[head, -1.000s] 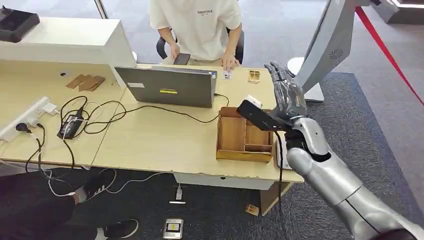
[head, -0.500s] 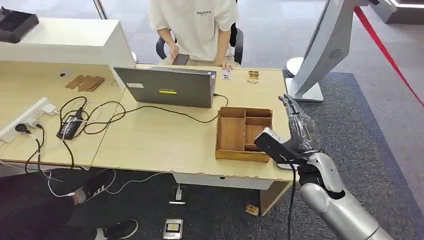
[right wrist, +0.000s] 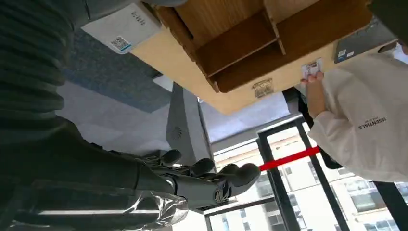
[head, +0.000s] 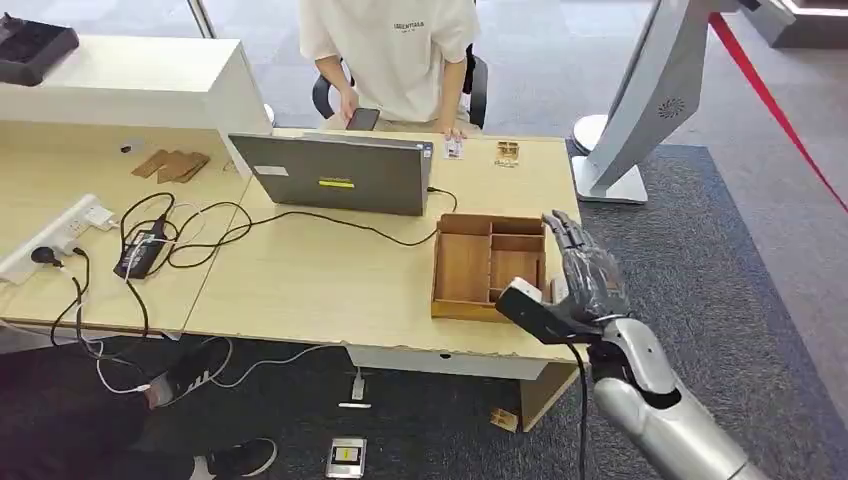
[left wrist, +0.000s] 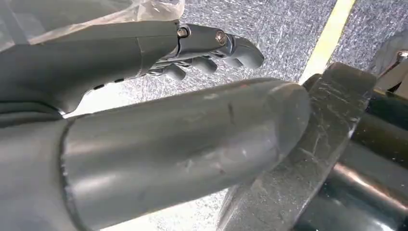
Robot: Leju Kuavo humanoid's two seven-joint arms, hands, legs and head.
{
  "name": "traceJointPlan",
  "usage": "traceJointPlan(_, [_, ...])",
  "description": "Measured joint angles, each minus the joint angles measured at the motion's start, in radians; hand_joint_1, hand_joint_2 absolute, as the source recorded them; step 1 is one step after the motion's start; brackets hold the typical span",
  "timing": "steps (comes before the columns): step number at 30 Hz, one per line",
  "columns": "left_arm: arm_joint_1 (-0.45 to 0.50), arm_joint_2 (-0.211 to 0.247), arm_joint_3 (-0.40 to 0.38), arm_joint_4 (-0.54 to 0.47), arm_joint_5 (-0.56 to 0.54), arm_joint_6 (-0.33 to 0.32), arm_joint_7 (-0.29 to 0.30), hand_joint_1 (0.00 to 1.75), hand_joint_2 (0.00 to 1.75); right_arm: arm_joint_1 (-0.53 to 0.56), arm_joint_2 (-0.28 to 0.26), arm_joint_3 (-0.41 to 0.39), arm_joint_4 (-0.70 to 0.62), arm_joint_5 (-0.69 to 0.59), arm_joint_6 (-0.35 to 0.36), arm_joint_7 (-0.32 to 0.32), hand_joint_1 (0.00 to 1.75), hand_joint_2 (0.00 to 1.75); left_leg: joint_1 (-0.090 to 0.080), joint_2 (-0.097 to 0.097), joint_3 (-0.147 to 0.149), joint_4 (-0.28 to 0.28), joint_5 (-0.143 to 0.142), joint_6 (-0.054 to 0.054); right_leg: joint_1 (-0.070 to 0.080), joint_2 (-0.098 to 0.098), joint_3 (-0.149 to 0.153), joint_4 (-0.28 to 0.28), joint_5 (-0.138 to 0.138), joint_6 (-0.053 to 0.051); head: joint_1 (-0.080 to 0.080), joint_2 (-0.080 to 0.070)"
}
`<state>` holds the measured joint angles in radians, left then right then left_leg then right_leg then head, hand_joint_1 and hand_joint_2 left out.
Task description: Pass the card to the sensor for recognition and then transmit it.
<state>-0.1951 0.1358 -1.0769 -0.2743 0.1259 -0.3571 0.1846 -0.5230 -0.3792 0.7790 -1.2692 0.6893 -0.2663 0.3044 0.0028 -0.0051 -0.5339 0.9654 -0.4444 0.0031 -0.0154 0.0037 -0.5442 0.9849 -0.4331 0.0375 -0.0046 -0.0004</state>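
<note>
My right hand hovers over the table's near right corner, just right of the wooden tray, its fingers spread and straight and nothing in them. In the right wrist view the fingers reach out into open air. A white pad with a QR code lies on the table beside the tray, and my hand mostly hides it in the head view. A small card lies at the far edge under the seated person's fingertips. My left hand hangs over the carpet, empty, its fingers loosely extended.
A grey laptop with its cable stands mid-table, and a small brown item lies at the far right. A person in a white shirt sits opposite, holding a phone. A grey kiosk stand rises right of the table.
My right hand has come down and back toward me, from over the tray's far right corner to the table's near right edge. It stays empty, and the card by the person has not moved.
</note>
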Motion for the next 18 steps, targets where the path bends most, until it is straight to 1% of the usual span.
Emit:
traceJointPlan(6, [-0.001,0.000,0.000,0.000,-0.001,0.000,0.000,0.00,0.00,0.018,0.016,0.000,0.049,-0.001,-0.019,-0.008,0.00,1.75,0.000,0.000,0.000,0.000,0.000,0.000,0.000,0.000,0.000,0.000,0.000,0.000,0.000,0.000])
traceJointPlan(18, [-0.002,0.000,0.000,0.000,0.000,0.000,0.000,0.00,0.00,0.024,0.032,0.000,0.099,0.000,-0.021,-0.009,0.00,1.75,0.000,0.000,0.000,0.000,0.000,0.000,0.000,0.000,0.000,0.000,0.000,0.000,0.000,0.000])
